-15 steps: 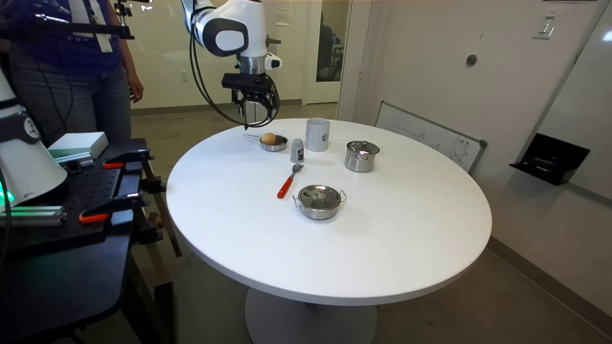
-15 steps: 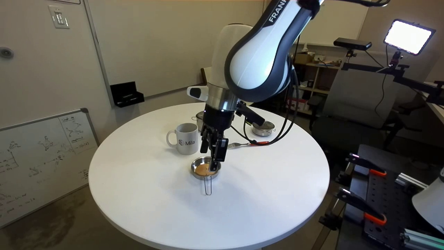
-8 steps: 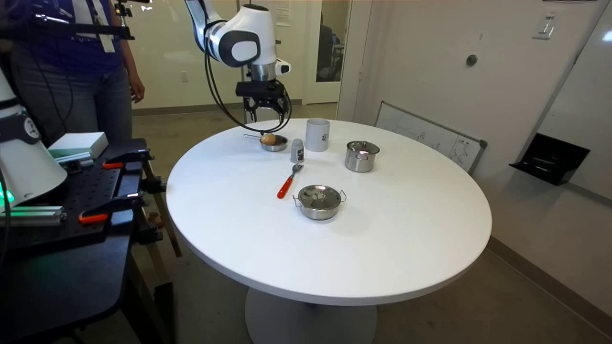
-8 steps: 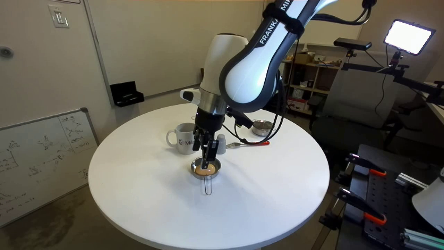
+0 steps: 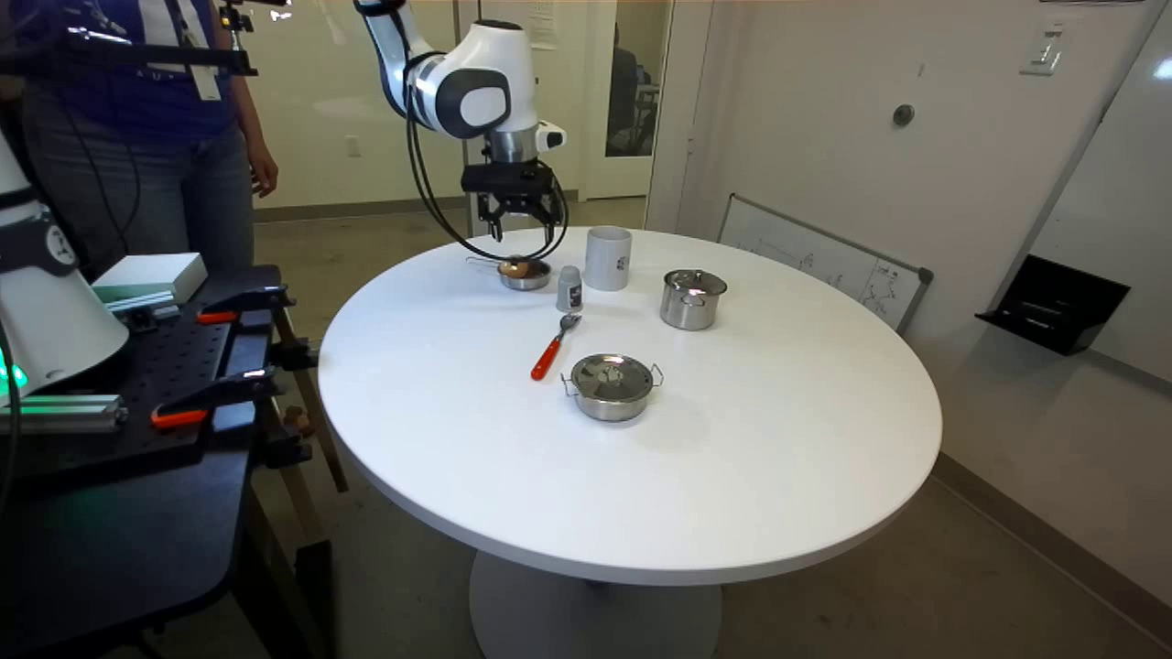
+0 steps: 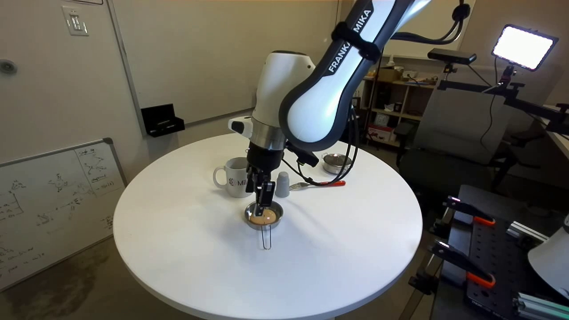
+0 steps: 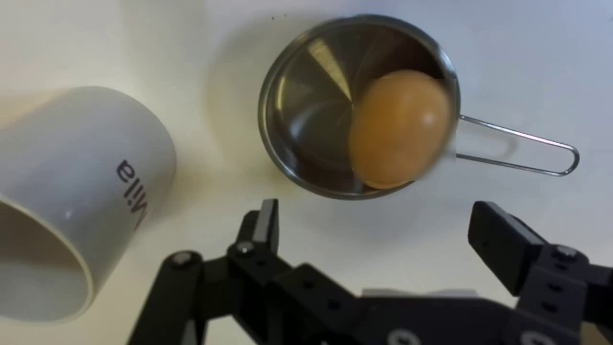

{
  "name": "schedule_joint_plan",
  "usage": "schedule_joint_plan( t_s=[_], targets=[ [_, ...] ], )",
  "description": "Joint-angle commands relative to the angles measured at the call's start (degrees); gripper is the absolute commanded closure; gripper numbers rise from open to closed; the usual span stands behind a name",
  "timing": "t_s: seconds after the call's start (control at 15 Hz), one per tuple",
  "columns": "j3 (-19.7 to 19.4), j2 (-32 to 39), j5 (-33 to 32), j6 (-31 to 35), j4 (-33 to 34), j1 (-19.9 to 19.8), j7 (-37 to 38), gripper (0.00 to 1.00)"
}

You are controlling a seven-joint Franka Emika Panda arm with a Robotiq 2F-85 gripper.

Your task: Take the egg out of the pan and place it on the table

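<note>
The tan-orange egg (image 7: pixel 402 129) lies in the small round steel pan (image 7: pixel 311 129), against its handle side. The egg also shows in both exterior views (image 5: pixel 517 269) (image 6: pixel 265 217), partly covered by a cable in one of them. The pan (image 5: pixel 528 283) stands on the white round table (image 5: pixel 760 439) near its edge. My gripper (image 7: pixel 374 211) is open and empty, with its fingers wide apart. In the wrist view the egg and pan lie beyond the fingertips. In both exterior views the gripper (image 5: pixel 524 240) (image 6: pixel 256 204) hangs just above the pan.
A white mug (image 7: pixel 96 158) stands close beside the pan and the left finger. A small grey cup (image 5: pixel 569 291), a red-handled fork (image 5: pixel 549 355), a lidded steel pot (image 5: pixel 691 304) and a lidded steel bowl (image 5: pixel 612 403) stand or lie on the table.
My gripper has moved down and sideways over the pan, towards the mug side. It is lower and nearer the egg. The egg and pan have not moved.
</note>
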Motion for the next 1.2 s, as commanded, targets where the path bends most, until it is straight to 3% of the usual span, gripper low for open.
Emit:
schedule_joint_plan(
  t_s=[0.0,0.4,0.47,0.6,1.13],
  targets=[
    [-1.7,0.8,-3.5,0.5,1.0,1.5,4.7,0.0],
    [-1.0,0.2,-4.7,-0.1,-0.1,1.3,8.3,0.03],
    [-1.1,0.2,-4.9,-0.1,-0.2,1.5,8.8,0.1],
    [-1.5,0.3,-5.4,-0.3,-0.4,1.6,9.9,0.14],
    [-2.5,1.2,-7.0,-1.2,-0.4,2.0,11.7,0.11]
  ],
)
